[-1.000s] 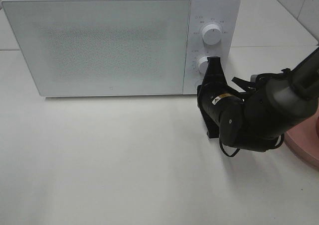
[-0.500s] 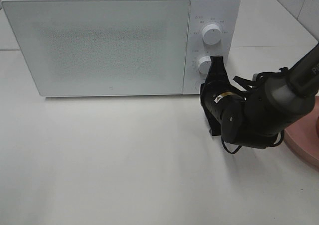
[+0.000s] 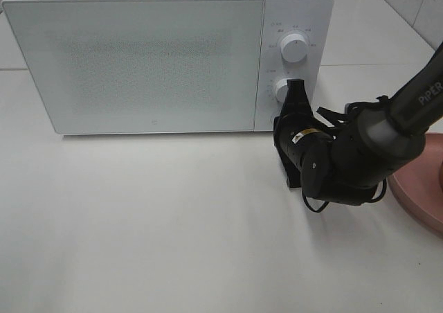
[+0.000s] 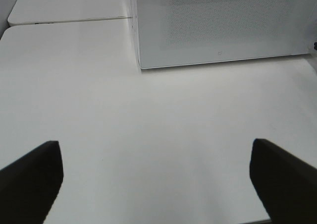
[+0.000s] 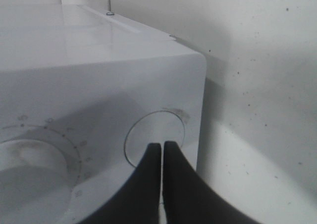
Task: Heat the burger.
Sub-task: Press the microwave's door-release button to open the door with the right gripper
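Observation:
The burger is out of view. The white microwave [image 3: 138,57] stands at the back of the table with its door shut. My right gripper [image 3: 295,90] is shut and empty, with its tips at the lower right of the control panel, just beside the lower knob [image 3: 282,89]. In the right wrist view the closed fingertips [image 5: 162,147] touch or nearly touch a round button [image 5: 154,134] at the panel's corner. My left gripper [image 4: 153,143] is open and empty above bare table in front of the microwave [image 4: 223,26]; it does not show in the exterior view.
A round pink plate [image 3: 422,188] lies at the right edge of the table, behind my right arm. An upper knob [image 3: 294,48] sits above the lower one. The white tabletop [image 3: 152,223] stretches in front of the microwave.
My right gripper shifted slightly right, then back left, staying at the lower part of the control panel. The microwave door has stayed shut.

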You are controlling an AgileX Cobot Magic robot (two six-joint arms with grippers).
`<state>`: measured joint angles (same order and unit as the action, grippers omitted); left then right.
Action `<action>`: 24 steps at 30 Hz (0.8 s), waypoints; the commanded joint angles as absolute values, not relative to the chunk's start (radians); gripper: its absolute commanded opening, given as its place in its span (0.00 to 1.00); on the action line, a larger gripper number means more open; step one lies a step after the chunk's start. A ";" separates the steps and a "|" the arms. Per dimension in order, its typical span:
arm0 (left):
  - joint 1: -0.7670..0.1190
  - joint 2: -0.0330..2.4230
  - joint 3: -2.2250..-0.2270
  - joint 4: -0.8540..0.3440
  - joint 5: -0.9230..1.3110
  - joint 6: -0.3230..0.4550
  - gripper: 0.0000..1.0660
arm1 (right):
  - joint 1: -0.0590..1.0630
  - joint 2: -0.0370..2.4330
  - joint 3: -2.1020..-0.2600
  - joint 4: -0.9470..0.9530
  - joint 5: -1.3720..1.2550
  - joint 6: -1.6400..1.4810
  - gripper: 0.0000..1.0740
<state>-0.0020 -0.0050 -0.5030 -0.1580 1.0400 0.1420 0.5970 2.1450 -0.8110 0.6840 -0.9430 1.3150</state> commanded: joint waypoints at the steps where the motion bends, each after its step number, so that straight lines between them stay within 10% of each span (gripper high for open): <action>1: -0.001 -0.028 -0.501 -0.161 1.038 0.141 0.88 | 0.585 2.148 -0.820 0.667 -0.954 1.322 0.00; 24: -0.001 -0.028 -0.501 -0.161 1.038 0.141 0.88 | 0.546 2.156 -0.869 0.659 -0.966 1.288 0.00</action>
<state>-0.0020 -0.0050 -0.5030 -0.1580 1.0400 0.1420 0.5600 2.1590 -0.8460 0.6620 -0.9300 1.3060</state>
